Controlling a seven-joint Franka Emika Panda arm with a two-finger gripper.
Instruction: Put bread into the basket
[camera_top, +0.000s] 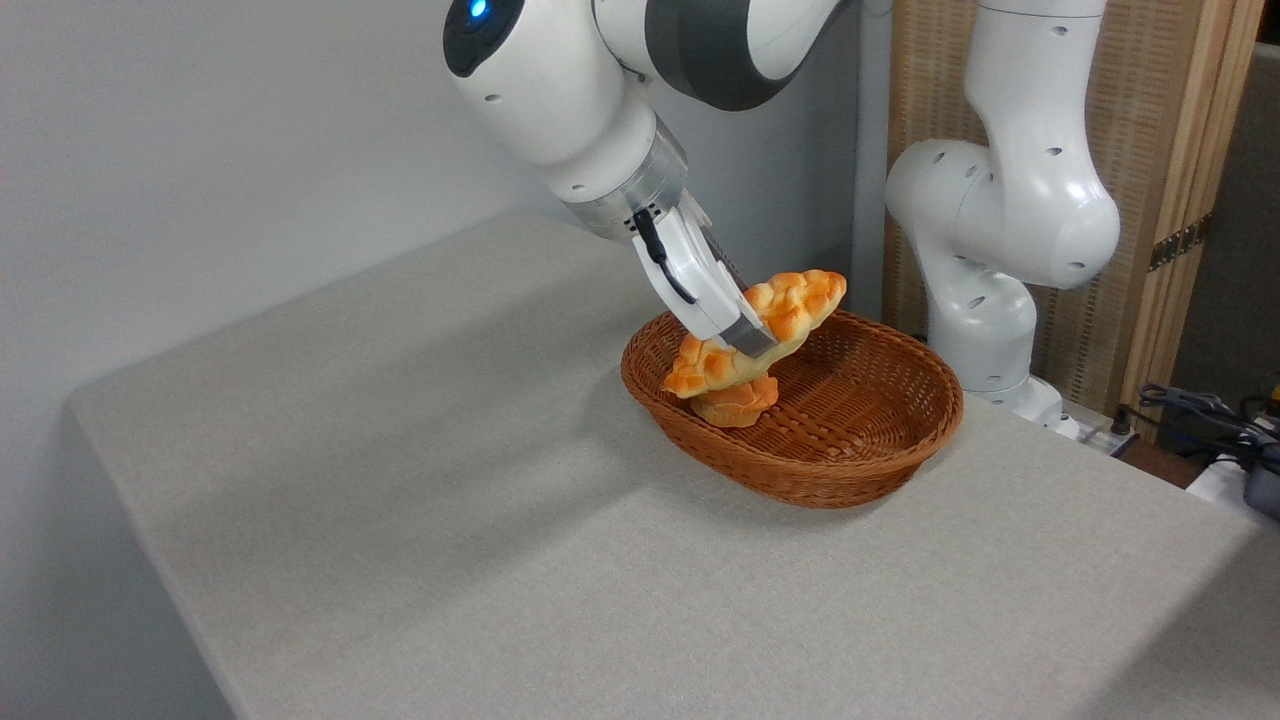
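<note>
The bread (790, 303), a long braided golden loaf, is tilted over the left half of the basket (860, 470), its right end raised. My gripper (752, 338) is opening around the loaf's middle, reaching down from the upper left. The loaf's lower left end rests on or just above a small round orange bun (738, 400) that lies inside the brown wicker basket. Whether loaf and bun touch I cannot tell for sure.
The basket sits on a grey table (420, 480) near its far right edge. A second white robot arm's base (1000, 230) stands behind the basket, before a wooden screen. Cables (1210, 410) lie at the far right.
</note>
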